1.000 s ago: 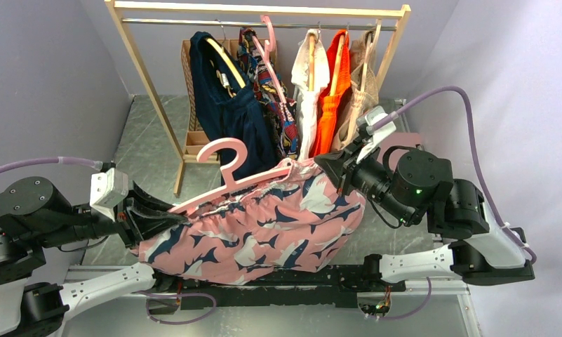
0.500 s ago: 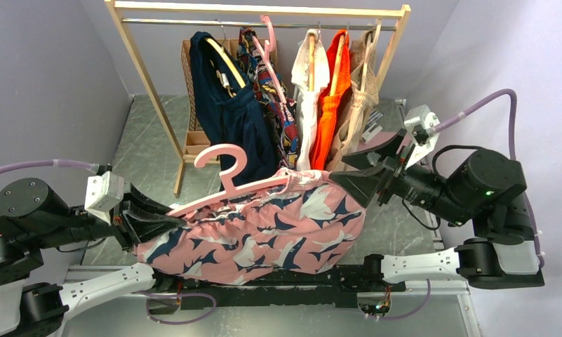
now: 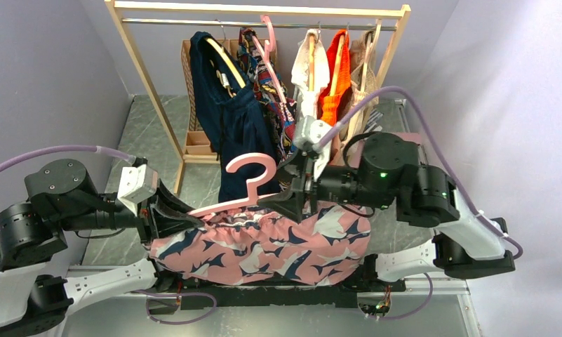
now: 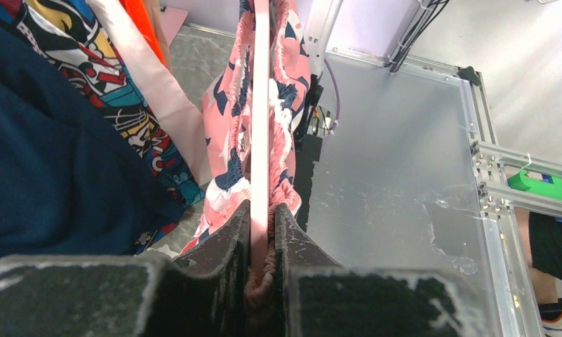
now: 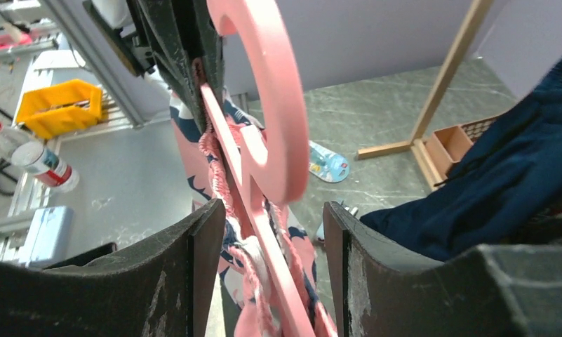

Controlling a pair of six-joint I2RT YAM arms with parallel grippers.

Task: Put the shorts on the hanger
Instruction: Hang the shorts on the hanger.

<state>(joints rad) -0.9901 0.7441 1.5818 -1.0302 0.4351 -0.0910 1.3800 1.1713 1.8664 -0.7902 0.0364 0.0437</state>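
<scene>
Room: we log plain lavender walls (image 3: 46,77) on the left, back and right of the cell.
Tabletop: a dark grey marbled tabletop (image 3: 148,137) runs from the arm bases to the back wall. In the left wrist view a paler, scuffed grey stretch of it is edged by aluminium frame rails (image 4: 506,158).
Rail: a pale wooden clothes rail with a metal bar (image 3: 264,10) stands at the far end of the tabletop. It carries a navy garment (image 3: 232,119), a multicolour patterned garment (image 3: 283,123), a white garment (image 3: 307,77), an orange garment (image 3: 330,105) and a beige garment (image 3: 358,91).
Box: a brown open box (image 3: 196,144) sits by the rail's left leg.
Hanger: the large pale-pink plastic clothes hanger (image 4: 261,105) is held in the air above the near edge, hook up, in front of the navy garment.
Shorts: the loose pink fabric shorts with navy and white print (image 3: 264,246) hang from the hanger's bar. We note the gathered waistband bunched along both sides of the bar and the legs draping over the near edge.
Left arm: the left pincer (image 4: 262,225) is clamped narrow on the hanger's left end, with waistband fabric pinched in just under the bar.
Right arm: the right pincer (image 5: 271,210) stands wide. The hanger's bar, just right of the neck, passes between its fingers with a gap on each side.
Beyond the frame: a yellow plastic bin (image 5: 60,105) and a red-capped bottle (image 5: 39,165) show in the right wrist view.
</scene>
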